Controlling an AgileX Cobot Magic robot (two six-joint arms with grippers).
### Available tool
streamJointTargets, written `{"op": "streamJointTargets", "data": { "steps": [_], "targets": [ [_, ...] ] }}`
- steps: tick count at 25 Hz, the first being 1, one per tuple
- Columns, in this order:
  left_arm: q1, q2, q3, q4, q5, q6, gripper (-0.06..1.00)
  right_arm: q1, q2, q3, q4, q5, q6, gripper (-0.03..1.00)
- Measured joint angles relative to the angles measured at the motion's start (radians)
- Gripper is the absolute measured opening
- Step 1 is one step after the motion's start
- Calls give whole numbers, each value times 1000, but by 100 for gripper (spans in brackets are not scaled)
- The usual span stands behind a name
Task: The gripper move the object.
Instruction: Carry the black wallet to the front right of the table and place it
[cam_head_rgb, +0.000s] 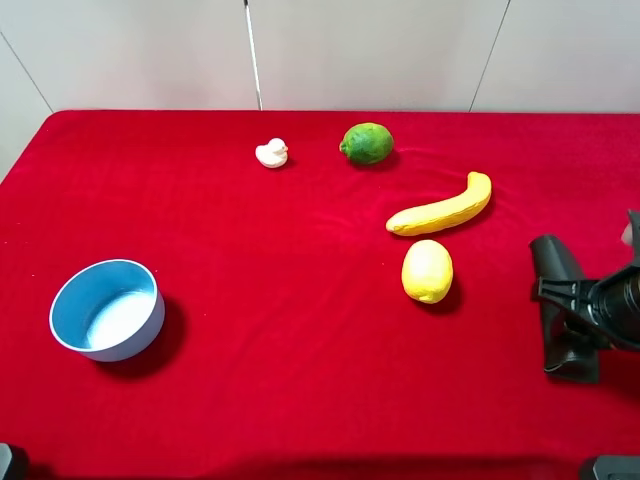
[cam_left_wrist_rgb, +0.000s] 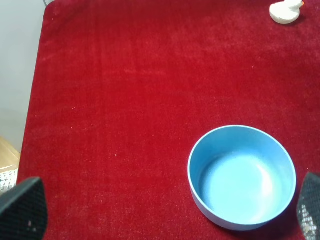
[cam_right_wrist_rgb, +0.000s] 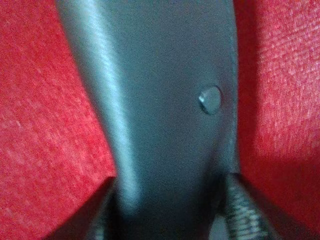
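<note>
A: Object (cam_head_rgb: 562, 305) where?
B: Black pouch, about 3 o'clock on the red cloth (cam_head_rgb: 300, 330), well right of the lemon (cam_head_rgb: 427, 270). My right gripper (cam_head_rgb: 572, 308) is pinching its middle; my left gripper (cam_left_wrist_rgb: 160, 212) is spread by the blue bowl (cam_left_wrist_rgb: 241, 176).

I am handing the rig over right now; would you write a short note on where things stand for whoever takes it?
Right gripper: down at the black object near the table's right edge, fingers either side of it; whether they press it cannot be told.
Left gripper: open and empty, raised short of the blue bowl.
Object: lying on the red cloth, right of the lemon and banana.
Done: approach to and grasp of the object.
Left: finish letting go of the object and move the right gripper away.
</note>
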Motion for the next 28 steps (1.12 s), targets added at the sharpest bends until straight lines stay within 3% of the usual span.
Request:
{"op": "streamJointTargets", "data": {
  "steps": [8, 28],
  "targets": [
    [0, 0, 0, 0, 0, 0, 99, 0, 2, 3, 2, -2, -3, 67],
    [0, 0, 0, 0, 0, 0, 99, 26, -54, -40, 14, 30, -71, 69]
  ]
}}
